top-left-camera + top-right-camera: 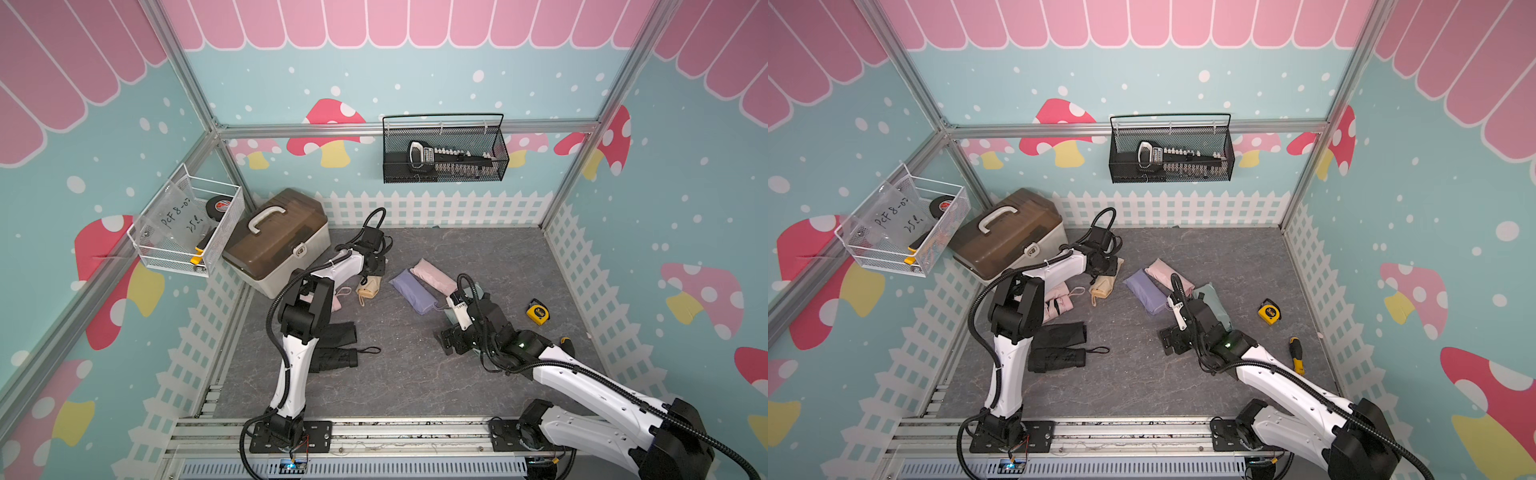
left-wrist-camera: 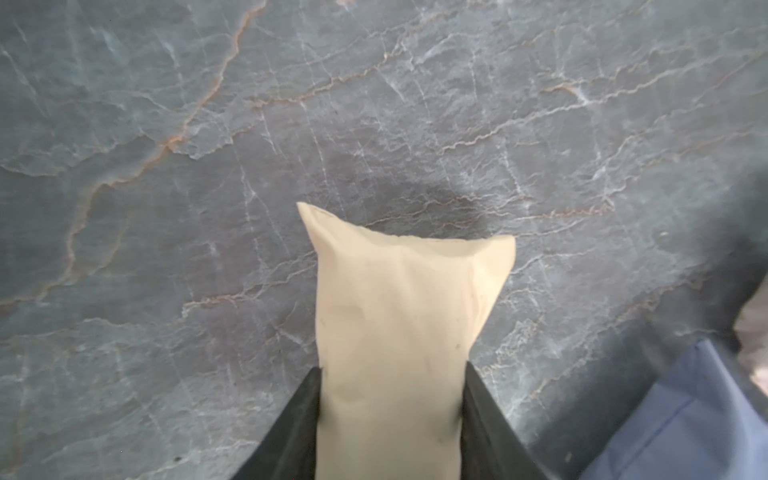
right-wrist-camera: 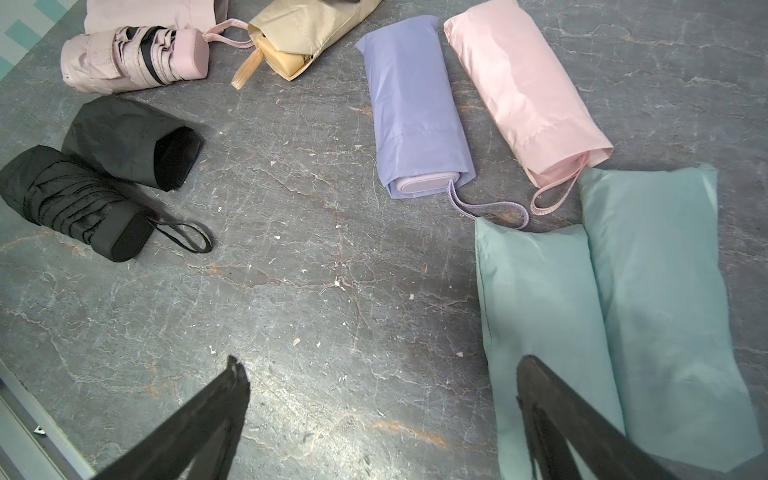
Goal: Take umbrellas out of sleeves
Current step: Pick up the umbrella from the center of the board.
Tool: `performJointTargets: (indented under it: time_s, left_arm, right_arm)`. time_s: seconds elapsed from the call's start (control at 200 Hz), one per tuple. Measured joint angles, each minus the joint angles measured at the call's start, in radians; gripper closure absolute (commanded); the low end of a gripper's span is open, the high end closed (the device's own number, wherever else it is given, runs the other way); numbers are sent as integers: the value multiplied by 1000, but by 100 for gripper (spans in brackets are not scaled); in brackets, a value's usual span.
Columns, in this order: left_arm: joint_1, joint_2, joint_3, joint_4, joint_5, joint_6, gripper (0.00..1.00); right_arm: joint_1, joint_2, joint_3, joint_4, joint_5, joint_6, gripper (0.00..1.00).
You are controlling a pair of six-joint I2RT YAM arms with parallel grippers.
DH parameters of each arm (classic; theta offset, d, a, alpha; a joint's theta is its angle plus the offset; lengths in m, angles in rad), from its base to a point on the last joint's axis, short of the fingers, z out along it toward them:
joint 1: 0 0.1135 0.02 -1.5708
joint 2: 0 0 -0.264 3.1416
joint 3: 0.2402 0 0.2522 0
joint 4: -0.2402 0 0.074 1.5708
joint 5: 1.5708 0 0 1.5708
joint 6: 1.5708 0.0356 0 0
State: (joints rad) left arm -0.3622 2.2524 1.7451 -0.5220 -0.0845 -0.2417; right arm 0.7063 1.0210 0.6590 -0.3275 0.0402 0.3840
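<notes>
Near the toolbox (image 1: 274, 245), left gripper (image 2: 391, 368) apparently pinches beige sleeve (image 2: 403, 299); right gripper (image 3: 382, 361) gapes

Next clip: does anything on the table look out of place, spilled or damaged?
A yellow tape measure and a screwdriver lie on the tabletop beside the right arm; they are stray tools, not part of this job. Small pale flecks litter the surface. Nothing looks spilled or damaged.

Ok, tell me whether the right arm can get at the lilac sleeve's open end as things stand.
Probably yes. The right end effector hangs open by a mint sleeve; the lilac sleeve lies ahead, its handle end turned towards it, with only wrist loops and bare table between.
</notes>
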Motion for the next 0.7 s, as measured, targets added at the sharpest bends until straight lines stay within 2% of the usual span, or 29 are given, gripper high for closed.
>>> performJointTargets:
  time_s: [0.135, 0.51, 0.616, 0.701]
  left_arm:
    - [2, -43, -42, 32, 30, -27, 100]
    - [-16, -290, -308, 55, 95, -246, 100]
    - [-64, -398, -360, 39, 67, -332, 100]
    - [-144, -488, -384, 6, -12, -413, 100]
  right_arm:
    - [0, -5, -2, 0, 0, 6, 2]
    - [0, -74, -24, -13, -4, 18, 2]
    - [0, -97, -24, -30, -6, 18, 2]
    - [0, -117, -25, -44, -9, 19, 2]
